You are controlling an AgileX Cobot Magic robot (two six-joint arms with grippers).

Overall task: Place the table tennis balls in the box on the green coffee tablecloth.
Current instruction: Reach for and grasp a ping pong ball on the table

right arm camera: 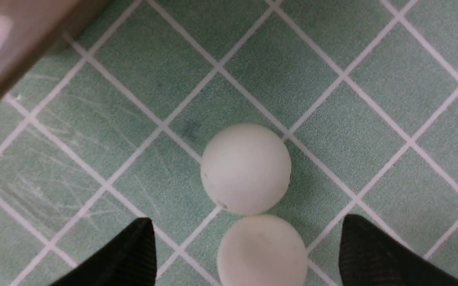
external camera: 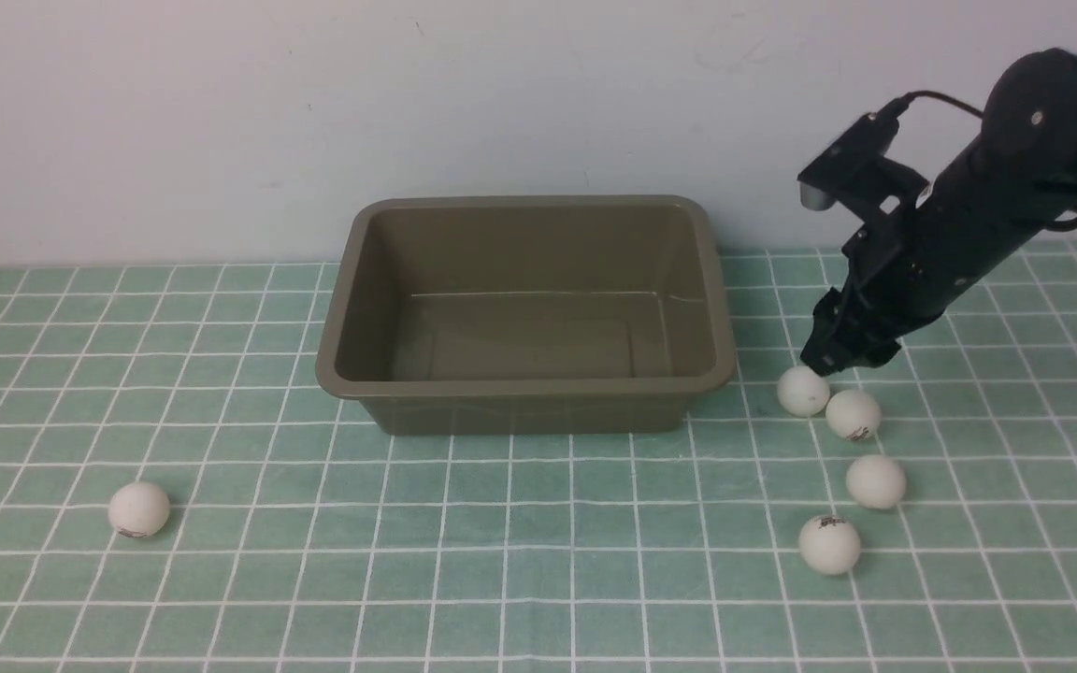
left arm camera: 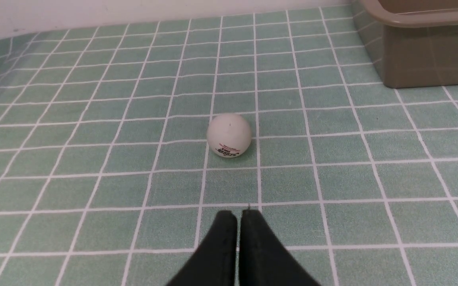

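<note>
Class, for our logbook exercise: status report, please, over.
Left gripper shut. Right gripper open over two adjacent balls; neighbour may crowd grasp. All five balls on tablecloth, box empty.

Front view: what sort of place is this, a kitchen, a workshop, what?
Probably a robot test bench, not a lived-in room: a bare white wall, a green checked tablecloth holding an empty box and table tennis balls, and a black robot arm.

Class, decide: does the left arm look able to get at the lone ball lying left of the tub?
Probably yes: only bare tablecloth lies between the left claw and that table tennis ball, though the claw is shut and must open first.
</note>
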